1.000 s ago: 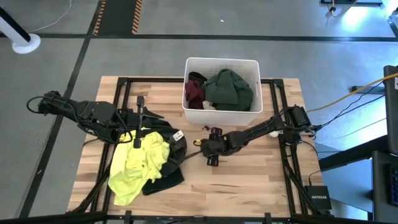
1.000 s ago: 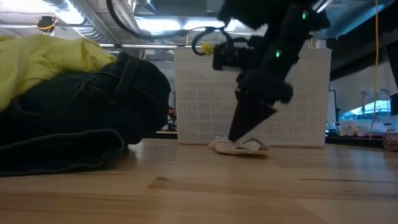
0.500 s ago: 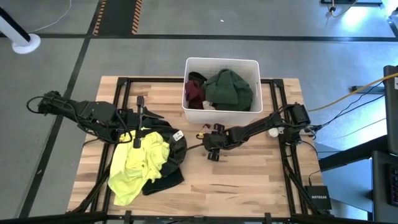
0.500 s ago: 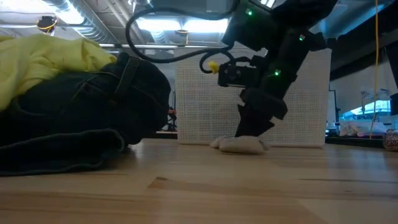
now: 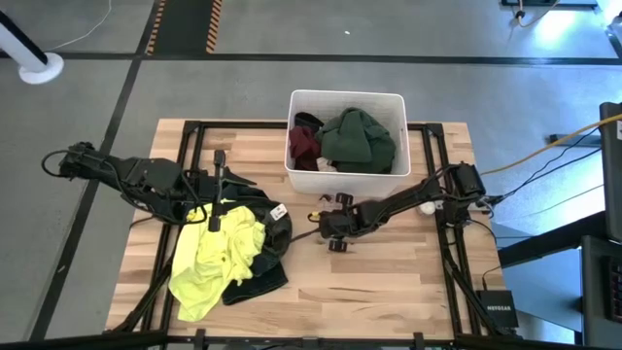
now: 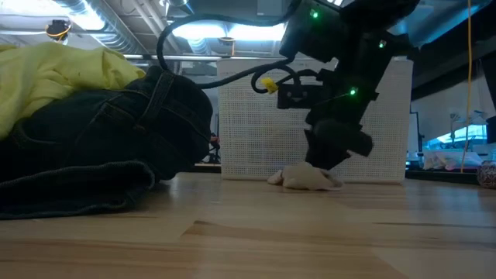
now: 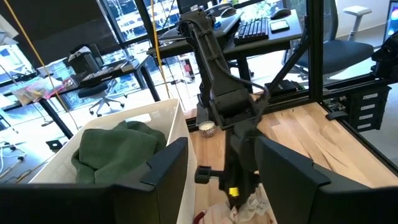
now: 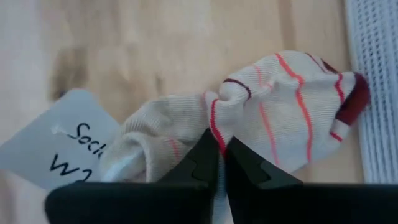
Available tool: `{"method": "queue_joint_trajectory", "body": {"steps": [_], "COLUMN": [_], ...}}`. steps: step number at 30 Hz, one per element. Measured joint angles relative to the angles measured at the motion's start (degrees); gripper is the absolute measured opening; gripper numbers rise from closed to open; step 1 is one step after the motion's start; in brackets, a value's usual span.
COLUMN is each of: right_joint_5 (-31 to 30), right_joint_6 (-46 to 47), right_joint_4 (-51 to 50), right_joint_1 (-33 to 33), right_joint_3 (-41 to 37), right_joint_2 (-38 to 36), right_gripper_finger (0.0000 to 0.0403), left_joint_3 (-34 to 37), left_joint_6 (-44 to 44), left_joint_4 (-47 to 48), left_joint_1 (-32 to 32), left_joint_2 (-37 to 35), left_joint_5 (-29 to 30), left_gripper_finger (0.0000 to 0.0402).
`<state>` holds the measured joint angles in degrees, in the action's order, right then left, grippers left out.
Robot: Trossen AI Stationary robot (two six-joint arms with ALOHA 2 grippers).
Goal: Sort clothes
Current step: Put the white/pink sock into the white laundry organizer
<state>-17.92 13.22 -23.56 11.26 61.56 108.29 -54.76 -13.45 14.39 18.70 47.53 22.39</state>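
Observation:
A small white sock with red stripes (image 8: 273,118) lies on the wooden table just in front of the white bin (image 5: 346,97); the low view shows this sock (image 6: 308,178) as a bunched lump. My right gripper (image 8: 219,144) is down on it, shut. A dark green garment (image 5: 358,136) and a maroon one (image 5: 304,146) lie in the bin. At the table's left, a neon yellow garment (image 5: 219,253) lies on a black one (image 5: 267,233). My left gripper (image 7: 222,146) hovers open above that pile's far side, holding nothing. My right gripper pinches a raised fold of the sock's middle (image 8: 214,121) between its two fingertips. The fingers come from above, slanting down from the table's right. The sock rests on the table (image 6: 310,186), bunched up, its red toe end (image 8: 351,99) by the bin wall.
A white paper tag (image 8: 68,143) with handwriting lies beside the sock. The bin's front wall (image 6: 256,116) stands right behind my right gripper. Bare wood (image 5: 389,282) stretches to the near edge, right of the pile.
My right gripper has come down onto the sock and shut: its fingers stood apart over the flat sock, and now they meet on it. The sock has gathered from a flat strip into a rounded lump.

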Motion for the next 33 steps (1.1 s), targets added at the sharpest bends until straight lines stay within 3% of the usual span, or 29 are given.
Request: {"method": "queue_joint_trajectory", "body": {"steps": [11, 23, 33], "right_joint_5": [-2.0, -5.4, -14.3], "right_joint_6": [-2.8, -4.7, -8.5], "right_joint_4": [-8.2, -8.5, -8.0], "right_joint_1": [1.1, 1.1, 1.1], "right_joint_3": [6.7, 6.8, 6.8], "right_joint_2": [-4.4, -18.8, -31.4], "right_gripper_finger": [0.0008, 0.0013, 0.0016], "left_joint_3": [0.0, 0.0, 0.0], "left_joint_6": [0.0, 0.0, 0.0], "left_joint_4": [0.0, 0.0, 0.0], "left_joint_1": [0.0, 0.0, 0.0], "left_joint_2": [0.0, 0.0, 0.0], "left_joint_5": [0.0, 0.0, 0.0], "left_gripper_finger": [0.0182, 0.0182, 0.0182]}}
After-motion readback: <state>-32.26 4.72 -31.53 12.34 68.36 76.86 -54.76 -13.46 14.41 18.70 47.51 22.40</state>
